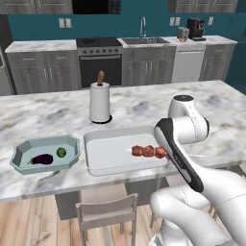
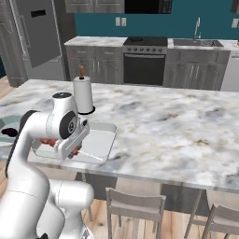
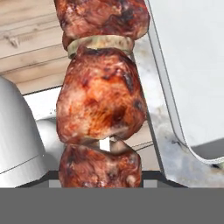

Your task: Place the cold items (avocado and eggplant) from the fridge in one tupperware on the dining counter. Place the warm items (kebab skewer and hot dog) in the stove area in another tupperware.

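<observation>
While the gripper (image 1: 163, 154) squeezes the kebab skewer (image 1: 146, 151), lower it slowly toward nine o'clock, flat inside the white tupperware (image 1: 108, 161).

Kitchen: stove (image 1: 99, 48), sink (image 1: 142, 40)
</observation>
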